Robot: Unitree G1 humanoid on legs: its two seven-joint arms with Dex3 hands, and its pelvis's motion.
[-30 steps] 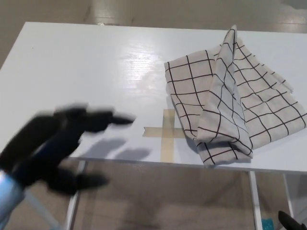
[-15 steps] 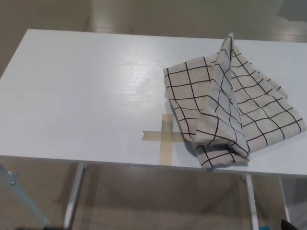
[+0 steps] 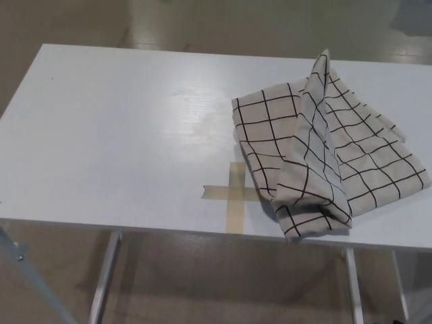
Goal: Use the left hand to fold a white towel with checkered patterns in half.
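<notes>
On the white table [image 3: 115, 148], a cross of tan tape [image 3: 233, 196] is stuck near the front edge, a little right of the middle. Its right arm runs under the towel [image 3: 324, 155], which covers that end of the strip. The rest of the tabletop to the left is bare and catches a pale glare near the middle. Under the front edge, metal legs [image 3: 104, 277] show at left and right, and a slanted light-coloured bar [image 3: 27, 277] crosses the bottom left corner, off the table. Beyond and below lies a beige floor [image 3: 223, 283]. Nothing rests on the towel or blocks the way to it.

The towel lies on the right half of the table, reaching from near the far edge down almost to the front edge, with its right side close to the table's right end. It is off-white with a thin black grid. It is folded loosely rather than flat: a long layer is doubled over the middle, forming a raised ridge that runs from a peak at the far end down to a rounded, bunched corner at the front. Flatter cloth spreads out on both sides of that ridge, wider to the right.

Neither hand is in the picture, so their state cannot be told.
</notes>
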